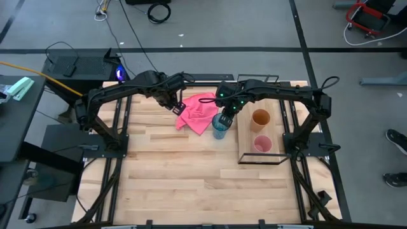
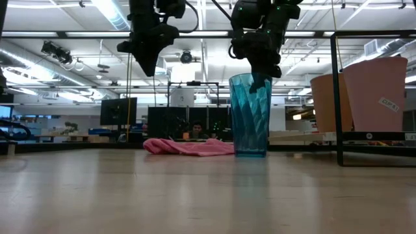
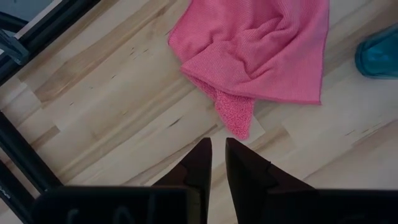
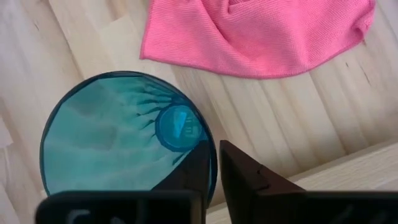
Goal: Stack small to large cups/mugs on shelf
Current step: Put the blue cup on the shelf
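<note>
The teal-blue cup (image 1: 220, 125) stands upright with its base on the tabletop, just left of the shelf (image 1: 245, 143); it also shows in the low view (image 2: 251, 117). My right gripper (image 1: 230, 109) is shut on its rim from above. The orange cup (image 1: 261, 118) and the pink cup (image 1: 262, 144) stand upright on the shelf board, the orange one farther back. My left gripper (image 1: 178, 105) hangs shut and empty above the table, at the left edge of the pink cloth (image 1: 198, 113). My right gripper (image 4: 216, 162) has the teal cup's rim (image 4: 202, 127) between its fingers, one finger inside the cup and one outside. The fingers point down from above, on the rim's side toward the shelf. The cup stands upright with its base (image 2: 251, 153) on the table.
The pink cloth (image 2: 188, 147) lies crumpled on the table, behind and to the left of the teal cup. The shelf's black wire frame (image 2: 339, 97) rises at its ends. The near half of the tabletop (image 1: 191, 184) is bare wood.
</note>
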Controlling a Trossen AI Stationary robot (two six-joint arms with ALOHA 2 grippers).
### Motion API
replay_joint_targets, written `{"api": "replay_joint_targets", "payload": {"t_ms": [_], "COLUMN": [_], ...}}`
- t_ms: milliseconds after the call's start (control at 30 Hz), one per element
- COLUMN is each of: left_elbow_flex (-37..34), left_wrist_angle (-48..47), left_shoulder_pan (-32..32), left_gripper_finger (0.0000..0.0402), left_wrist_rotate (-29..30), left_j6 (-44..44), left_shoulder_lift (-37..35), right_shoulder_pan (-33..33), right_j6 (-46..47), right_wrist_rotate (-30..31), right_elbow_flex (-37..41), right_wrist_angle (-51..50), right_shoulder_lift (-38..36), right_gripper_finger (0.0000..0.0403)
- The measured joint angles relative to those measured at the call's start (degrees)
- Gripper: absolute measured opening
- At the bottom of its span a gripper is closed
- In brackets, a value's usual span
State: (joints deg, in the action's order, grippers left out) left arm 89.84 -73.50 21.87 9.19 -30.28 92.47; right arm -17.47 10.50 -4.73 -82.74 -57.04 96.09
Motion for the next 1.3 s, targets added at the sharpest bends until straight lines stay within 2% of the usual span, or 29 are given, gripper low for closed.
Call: {"api": "replay_joint_targets", "payload": {"t_ms": [167,600,767,933,1100,1167,1300], "left_elbow_flex": [0.00,0.00,0.00,0.00,0.00,0.02,0.02], "left_wrist_angle": [0.54,0.93,1.06,2.37,4.11,4.51,5.75], "left_shoulder_pan": [0.02,0.02,0.02,0.02,0.02,0.01,0.02], "left_gripper_finger": [0.0053,0.0045,0.0039,0.0040,0.0034,0.0031,0.0025], "left_wrist_rotate": [0.00,0.00,0.00,0.00,0.00,0.00,0.00], "left_j6": [-0.09,3.07,5.44,6.06,8.12,8.46,8.44], "left_shoulder_lift": [0.00,0.00,0.00,0.00,0.00,0.02,0.02], "right_shoulder_pan": [-0.02,0.00,0.01,-0.34,-3.48,-5.64,-10.75], "right_j6": [0.01,1.53,1.95,1.97,2.84,2.82,2.70], "right_wrist_rotate": [0.10,0.04,0.91,4.73,9.26,10.20,9.66], "right_elbow_flex": [0.00,-2.01,-11.55,-23.09,-32.84,-35.41,-35.98], "right_wrist_angle": [0.02,-2.18,-11.21,-19.44,-29.60,-33.61,-33.00], "right_shoulder_lift": [-0.04,-2.22,-3.02,-3.10,-3.15,-3.11,-4.73], "right_gripper_finger": [0.0010,0.0005,0.0005,0.0005,0.0005,0.0005,0.0005]}}
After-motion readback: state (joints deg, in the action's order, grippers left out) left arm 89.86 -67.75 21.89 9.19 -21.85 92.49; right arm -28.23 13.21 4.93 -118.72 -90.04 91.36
